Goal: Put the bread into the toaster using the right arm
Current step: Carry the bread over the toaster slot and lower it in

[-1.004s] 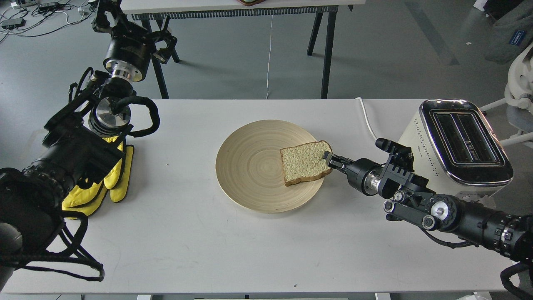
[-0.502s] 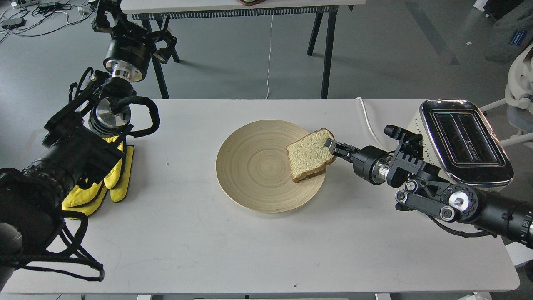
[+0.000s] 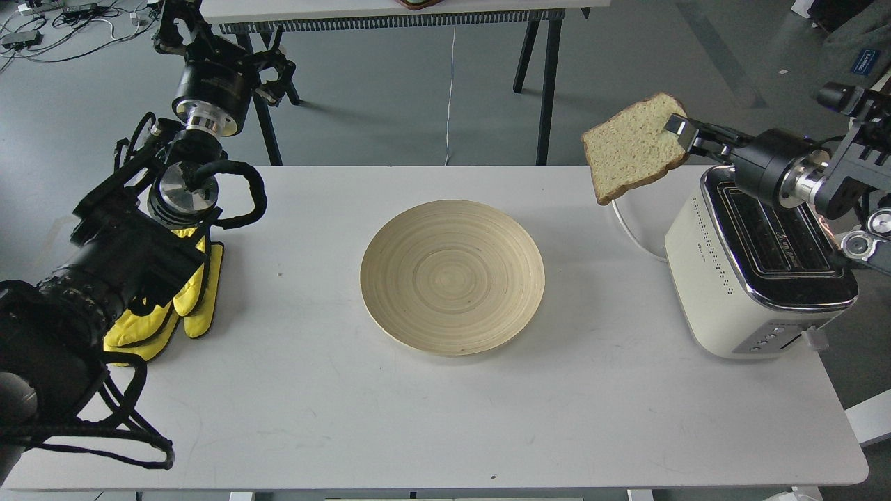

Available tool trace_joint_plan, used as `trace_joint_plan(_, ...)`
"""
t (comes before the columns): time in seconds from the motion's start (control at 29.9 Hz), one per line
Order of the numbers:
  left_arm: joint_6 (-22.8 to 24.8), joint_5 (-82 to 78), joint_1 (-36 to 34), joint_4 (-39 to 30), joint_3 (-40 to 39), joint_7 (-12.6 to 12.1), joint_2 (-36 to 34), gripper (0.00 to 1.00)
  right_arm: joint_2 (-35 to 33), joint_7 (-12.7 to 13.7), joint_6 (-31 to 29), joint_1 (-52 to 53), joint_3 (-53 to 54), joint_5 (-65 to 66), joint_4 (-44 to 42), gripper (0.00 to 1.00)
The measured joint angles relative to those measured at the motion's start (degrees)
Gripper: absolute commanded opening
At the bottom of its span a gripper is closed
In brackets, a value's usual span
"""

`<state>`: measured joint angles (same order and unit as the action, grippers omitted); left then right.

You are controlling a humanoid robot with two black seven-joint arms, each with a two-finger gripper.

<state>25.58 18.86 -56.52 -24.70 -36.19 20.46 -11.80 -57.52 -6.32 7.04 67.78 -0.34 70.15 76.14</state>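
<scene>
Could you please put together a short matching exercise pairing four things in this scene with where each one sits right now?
Things:
1. bread
2. plate
3. toaster
4. yellow gloves

Places:
A. middle of the table, nothing on it
B. left side of the table, beside the left arm
C. in the air, pinched by the right gripper
D. right end of the table

Pairs: 1-C, 2-A, 3-D, 4-B
</scene>
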Motion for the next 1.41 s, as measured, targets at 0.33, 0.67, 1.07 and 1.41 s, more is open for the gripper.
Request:
trace_joint_plan(0.33,0.01,-0.05,0.03,0.01,0.03,0.0,0.0,1.0,-14.51,1.78,-6.52,0.98,0.08,9.57,5.22,0.04)
trace_joint_plan(0.67,0.07,-0.05,0.09,0.01,0.07,0.02,0.02,1.0,-18.88,5.27,-11.6,0.26,0.09,10.61,8.13,0.04)
trace_joint_plan(1.07,0.09,-0.05,0.09,0.01,0.07,0.0,0.02,1.0,-18.22,6.67,-11.63,-3.03,-0.09,10.05,7.68,0.04)
trace_joint_plan(1.41,0.0,-0.05,-0.08,0.01,0.08,-0.03,0.09,1.0,-17.8,6.7,-11.62,-2.94,0.49,9.48,8.21,0.04)
